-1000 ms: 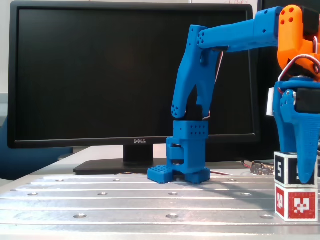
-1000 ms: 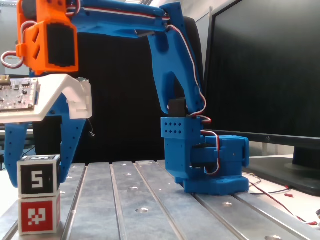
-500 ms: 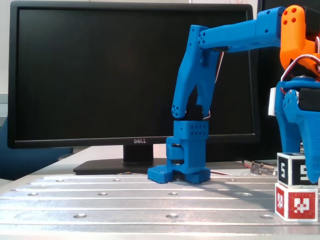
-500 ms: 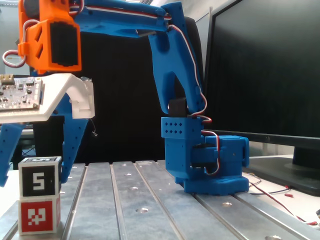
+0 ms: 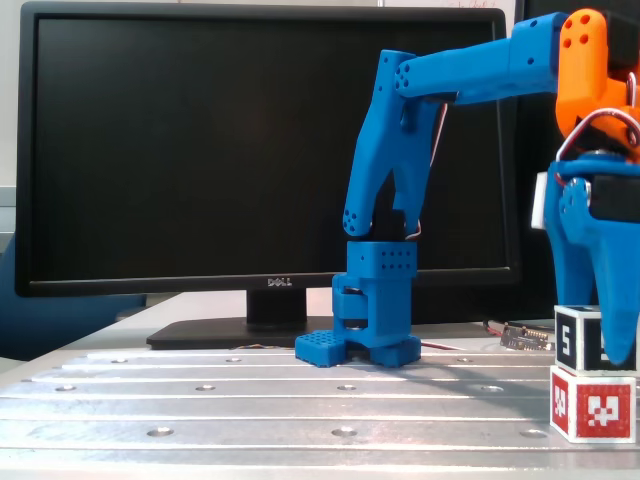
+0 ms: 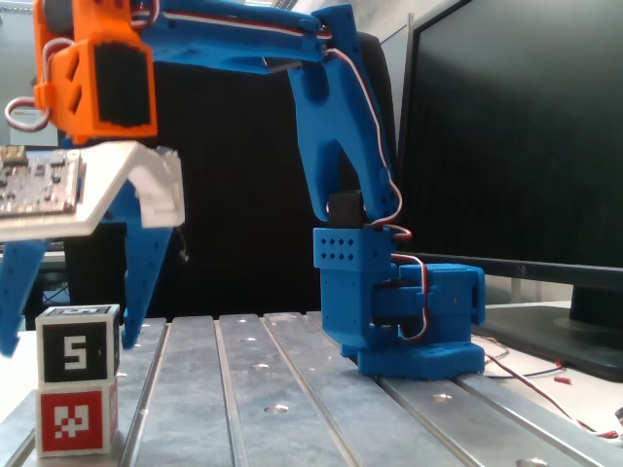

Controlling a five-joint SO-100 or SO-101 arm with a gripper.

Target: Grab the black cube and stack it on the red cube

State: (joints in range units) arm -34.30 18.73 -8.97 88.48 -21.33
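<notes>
Claw [image 6: 68,331] gap: 2nd fixed view only.

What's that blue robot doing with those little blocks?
It is stacking them. The black cube with the 5 on it sits on top of the red cube, near the edge of the metal table. The gripper is open, with its blue fingers spread on either side of the black cube, not squeezing it.

A dark Dell monitor [image 5: 265,150] stood on a pale desk behind the grooved metal table [image 5: 250,405]. A black chair back [image 6: 234,195] filled the space beyond the jaws.
</notes>
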